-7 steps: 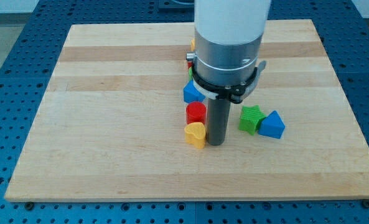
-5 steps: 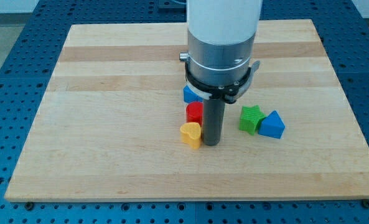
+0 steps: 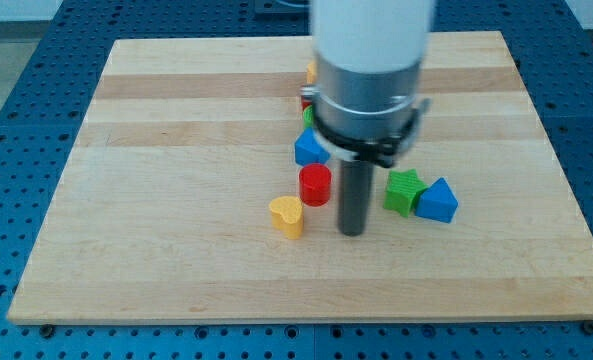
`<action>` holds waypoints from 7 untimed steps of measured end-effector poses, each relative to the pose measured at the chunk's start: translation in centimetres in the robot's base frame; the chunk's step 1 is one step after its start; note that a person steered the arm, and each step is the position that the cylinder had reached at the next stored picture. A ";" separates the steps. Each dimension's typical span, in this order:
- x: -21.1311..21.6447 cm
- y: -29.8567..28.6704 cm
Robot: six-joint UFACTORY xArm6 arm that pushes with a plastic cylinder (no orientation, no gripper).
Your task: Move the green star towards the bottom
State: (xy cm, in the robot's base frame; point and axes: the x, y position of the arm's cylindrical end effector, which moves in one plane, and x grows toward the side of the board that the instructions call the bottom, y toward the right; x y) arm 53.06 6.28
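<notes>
The green star [image 3: 404, 191] lies right of the board's middle, touching a blue triangular block [image 3: 437, 200] on its right. My tip [image 3: 352, 232] rests on the board just left of and slightly below the star, a small gap between them. A red cylinder [image 3: 315, 185] stands left of the rod, and a yellow heart-shaped block [image 3: 287, 216] lies further left and lower, apart from the tip.
Another blue block [image 3: 309, 149] sits above the red cylinder, partly behind the arm. Bits of orange [image 3: 311, 72], red [image 3: 305, 101] and green [image 3: 307, 117] blocks peek out at the arm's left edge. The wooden board [image 3: 156, 150] lies on a blue perforated table.
The yellow heart has slid to the view's left, away from the red cylinder. My tip pushed left, then moved back right, and now stands closer to the green star.
</notes>
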 end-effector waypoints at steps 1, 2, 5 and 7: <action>0.3 1.5; 0.3 4.1; 0.4 10.6; -7.0 12.7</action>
State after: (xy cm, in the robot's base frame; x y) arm 46.07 18.95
